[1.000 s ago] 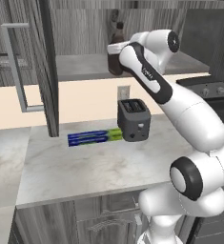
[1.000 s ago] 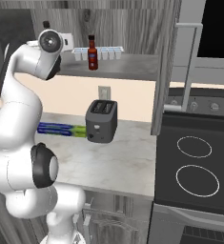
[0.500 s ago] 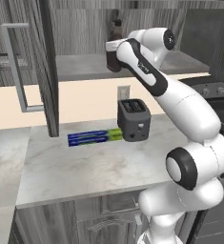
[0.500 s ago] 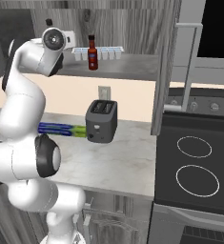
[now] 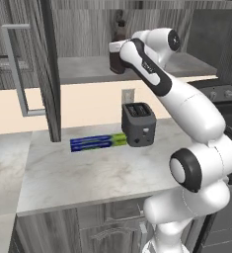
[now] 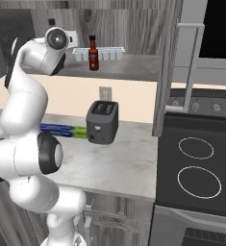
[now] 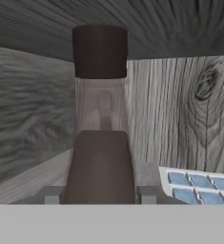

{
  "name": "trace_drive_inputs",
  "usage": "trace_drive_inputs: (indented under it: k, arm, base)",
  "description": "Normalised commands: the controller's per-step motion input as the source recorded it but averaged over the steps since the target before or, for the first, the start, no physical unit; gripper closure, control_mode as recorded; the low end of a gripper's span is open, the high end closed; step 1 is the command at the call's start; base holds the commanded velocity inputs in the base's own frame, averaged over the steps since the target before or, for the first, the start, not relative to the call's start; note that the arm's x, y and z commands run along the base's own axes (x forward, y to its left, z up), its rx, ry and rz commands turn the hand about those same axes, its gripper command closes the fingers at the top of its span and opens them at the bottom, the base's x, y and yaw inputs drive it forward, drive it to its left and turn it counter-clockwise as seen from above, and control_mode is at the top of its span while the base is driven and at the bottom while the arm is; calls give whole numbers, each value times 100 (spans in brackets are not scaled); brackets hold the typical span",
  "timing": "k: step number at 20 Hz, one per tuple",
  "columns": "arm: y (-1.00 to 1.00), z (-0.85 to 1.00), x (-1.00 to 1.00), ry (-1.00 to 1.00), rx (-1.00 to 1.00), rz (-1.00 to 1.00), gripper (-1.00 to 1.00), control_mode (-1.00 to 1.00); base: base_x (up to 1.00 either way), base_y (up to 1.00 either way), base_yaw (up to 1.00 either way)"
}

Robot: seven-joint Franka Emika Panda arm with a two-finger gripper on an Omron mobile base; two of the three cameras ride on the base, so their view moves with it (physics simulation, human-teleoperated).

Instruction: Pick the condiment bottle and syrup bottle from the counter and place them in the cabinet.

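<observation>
Syrup bottle [image 7: 100, 143] base behind gripper [image 7: 100, 195]

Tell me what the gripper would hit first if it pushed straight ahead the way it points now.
The gripper is shut on the dark brown, narrow-necked syrup bottle. Straight ahead, that bottle would probably meet the grey wood-grain back wall of the cabinet first; how far off it is stays unclear.
</observation>
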Motion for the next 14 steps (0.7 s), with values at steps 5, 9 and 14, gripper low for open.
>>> trace_drive_inputs:
  k: [5, 9, 14]
  arm:
    - [2, -20, 11, -2, 0, 0, -100, -100]
    - [0, -3, 0, -6, 0, 0, -100, -100]
    - [0, 0, 0, -8, 0, 0, -100, -100]
  base:
    - [0, 0, 0]
    - [0, 0, 0]
    - [0, 0, 0]
